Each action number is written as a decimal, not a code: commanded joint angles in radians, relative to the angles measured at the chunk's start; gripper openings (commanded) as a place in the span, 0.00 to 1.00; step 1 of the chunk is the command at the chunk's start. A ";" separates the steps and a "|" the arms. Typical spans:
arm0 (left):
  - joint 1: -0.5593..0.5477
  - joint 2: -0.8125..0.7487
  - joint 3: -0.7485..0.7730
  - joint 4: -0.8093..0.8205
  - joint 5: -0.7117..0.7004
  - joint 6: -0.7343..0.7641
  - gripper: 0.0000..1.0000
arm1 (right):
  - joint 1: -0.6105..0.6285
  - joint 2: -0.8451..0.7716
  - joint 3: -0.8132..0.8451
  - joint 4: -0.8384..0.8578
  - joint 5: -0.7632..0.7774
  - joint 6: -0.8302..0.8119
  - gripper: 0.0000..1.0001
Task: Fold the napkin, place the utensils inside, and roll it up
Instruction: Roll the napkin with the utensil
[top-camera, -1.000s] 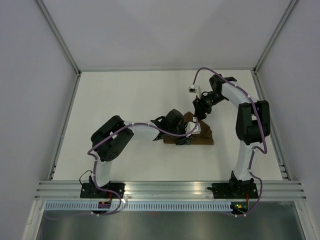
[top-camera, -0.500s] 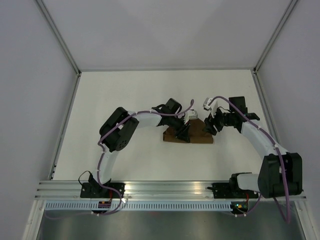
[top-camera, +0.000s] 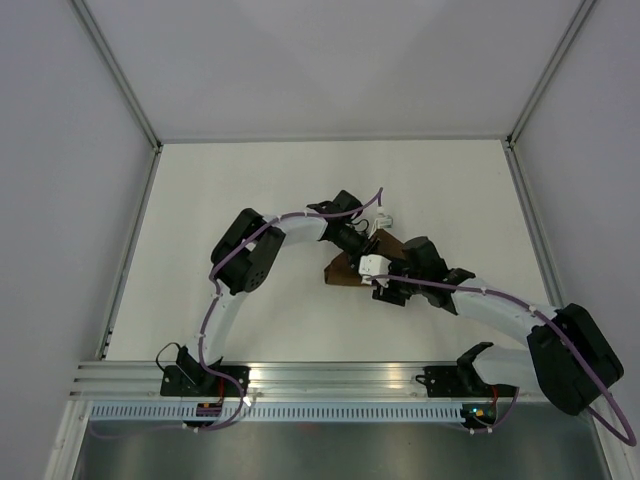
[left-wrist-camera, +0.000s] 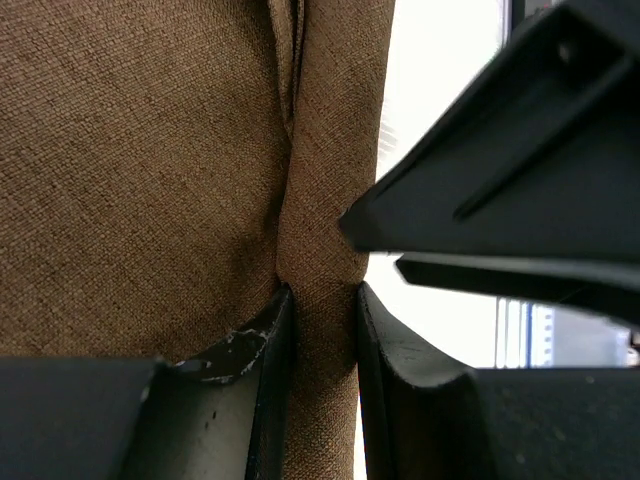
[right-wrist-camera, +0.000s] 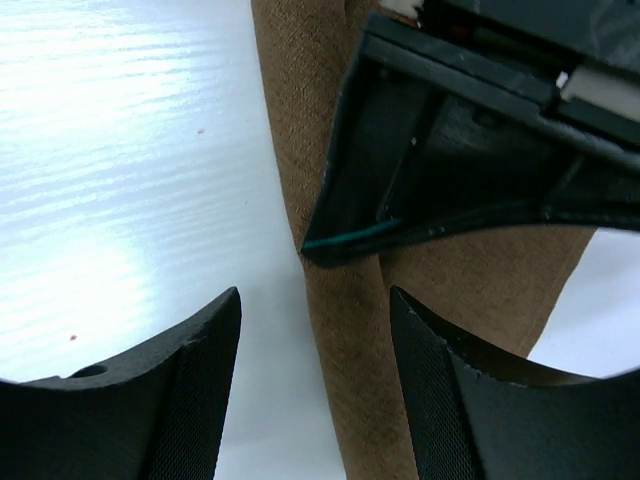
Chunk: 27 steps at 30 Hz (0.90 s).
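The dark brown napkin (top-camera: 343, 271) lies folded at mid-table, mostly covered by both grippers. My left gripper (top-camera: 366, 248) is shut on a rolled fold of the napkin (left-wrist-camera: 318, 250), with the fold pinched between its fingers (left-wrist-camera: 268, 340). My right gripper (top-camera: 386, 288) is open at the napkin's near side. Its fingers (right-wrist-camera: 205, 390) straddle the rolled edge of the cloth (right-wrist-camera: 350, 370) without touching it. The knife is hidden. A thin teal streak (right-wrist-camera: 345, 238) runs along the left gripper's edge; I cannot tell what it is.
The white table (top-camera: 250, 190) is bounded by an aluminium frame (top-camera: 330, 378) along the near edge and grey walls on the other sides. The two wrists sit almost against each other over the napkin.
The right arm has swung from the far right of the napkin down to its near side. The left gripper has shifted slightly along the napkin and still holds it.
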 joint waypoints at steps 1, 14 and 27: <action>-0.003 0.088 -0.019 -0.160 -0.106 -0.016 0.02 | 0.068 0.017 -0.031 0.174 0.148 -0.017 0.67; 0.005 0.065 -0.014 -0.162 -0.114 -0.007 0.14 | 0.098 0.109 -0.027 0.171 0.147 -0.020 0.35; 0.040 -0.158 -0.022 -0.035 -0.210 -0.076 0.46 | 0.093 0.207 0.127 -0.139 0.009 -0.063 0.17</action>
